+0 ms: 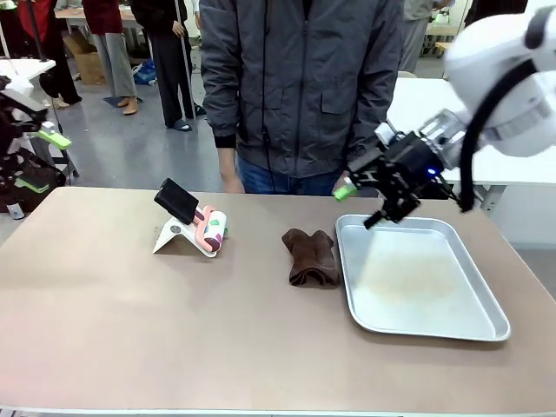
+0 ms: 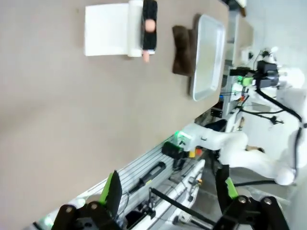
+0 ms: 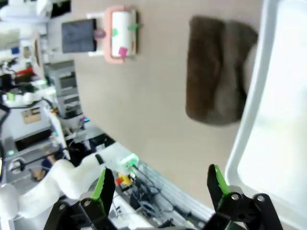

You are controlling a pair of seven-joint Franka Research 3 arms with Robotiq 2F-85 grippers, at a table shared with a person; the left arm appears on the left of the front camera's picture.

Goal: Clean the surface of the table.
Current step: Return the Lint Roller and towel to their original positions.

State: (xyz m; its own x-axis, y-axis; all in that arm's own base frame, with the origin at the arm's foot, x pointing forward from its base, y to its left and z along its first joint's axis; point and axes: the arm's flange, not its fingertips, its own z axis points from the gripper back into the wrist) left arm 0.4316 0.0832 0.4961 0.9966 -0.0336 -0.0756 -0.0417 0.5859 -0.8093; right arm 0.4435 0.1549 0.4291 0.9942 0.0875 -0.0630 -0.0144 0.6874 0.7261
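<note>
The taupe-brown table [image 1: 174,321] carries a crumpled dark brown cloth [image 1: 311,256] near its middle, touching the left rim of a silver tray [image 1: 417,278]. My right gripper [image 1: 359,207] hangs open above the tray's far left corner, with nothing between its fingers. In the right wrist view the right gripper [image 3: 159,187] is open, with the cloth [image 3: 218,72] and the tray's rim [image 3: 249,120] beyond it. My left gripper [image 1: 43,161] stands open off the table's left end. In the left wrist view it [image 2: 168,191] looks along the table [image 2: 72,105] towards the cloth [image 2: 181,50].
A pink-and-white lint roller [image 1: 211,230] rests beside a black phone on a white stand at the far left of the middle. A person in a grey jacket [image 1: 304,78] stands at the far edge. The tray [image 2: 208,52] holds nothing.
</note>
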